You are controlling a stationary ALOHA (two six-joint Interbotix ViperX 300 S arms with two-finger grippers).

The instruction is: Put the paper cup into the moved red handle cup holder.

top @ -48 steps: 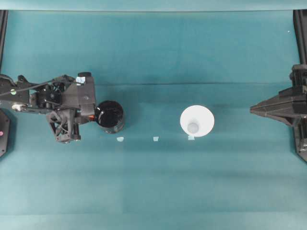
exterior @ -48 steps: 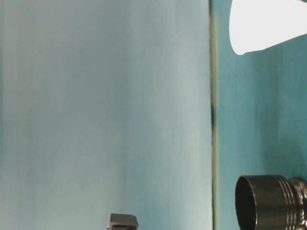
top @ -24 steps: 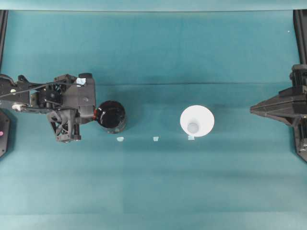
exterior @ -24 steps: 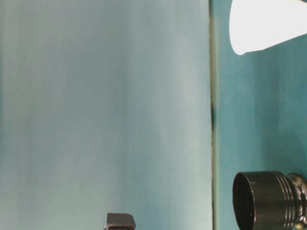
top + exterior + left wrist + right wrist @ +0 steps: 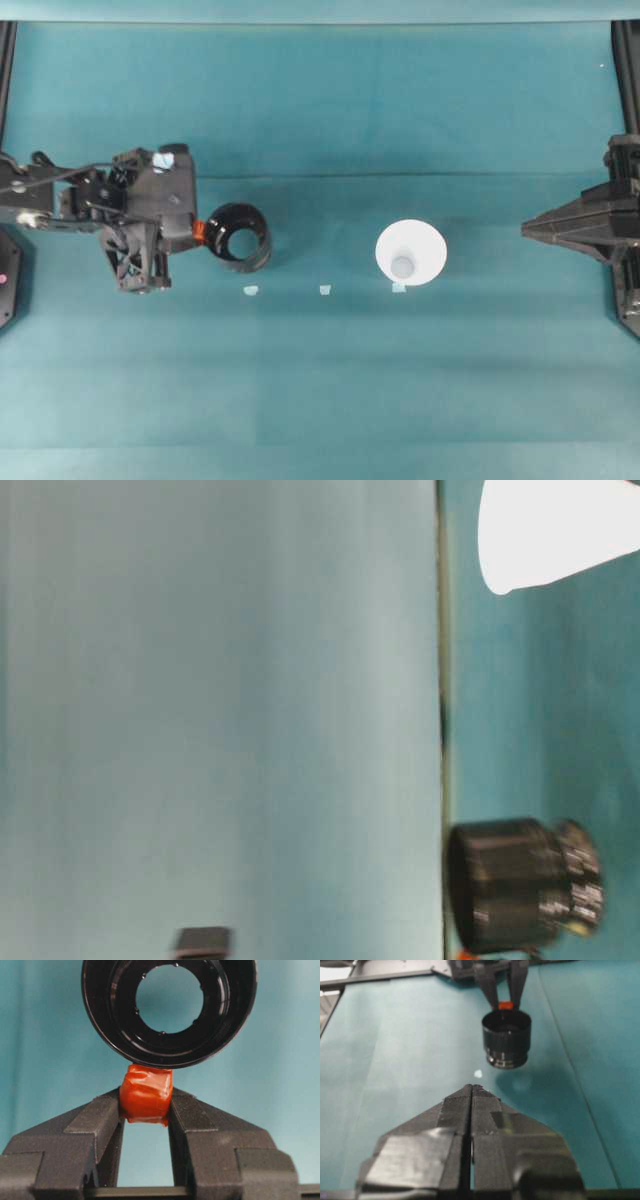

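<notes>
One step underway — left gripper (image 5: 146, 1110) clamps the red handle cup holder (image 5: 237, 237), lifted and tilted near the tabletop's left edge.
Paper cup (image 5: 410, 252) stands untouched mid-table; right gripper (image 5: 471, 1091) waits with jaws together, holding nothing.

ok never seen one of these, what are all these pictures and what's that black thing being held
This is a robot with two arms at a table covered in teal cloth. One picture looks straight down. One sits at table height, turned on its side. The other two come from cameras mounted on each arm's wrist.

The left hand is pinched shut on the red-orange tab of a glossy black ring-shaped cup holder, which looks lifted and tipped. In the wrist picture you can see the cloth through its open bottom.

A white paper cup stands upright near the middle of the table, apart from the holder. Three small pale tape marks lie in a row on the cloth.

The right hand is closed and holds nothing, waiting at the right edge.
</notes>
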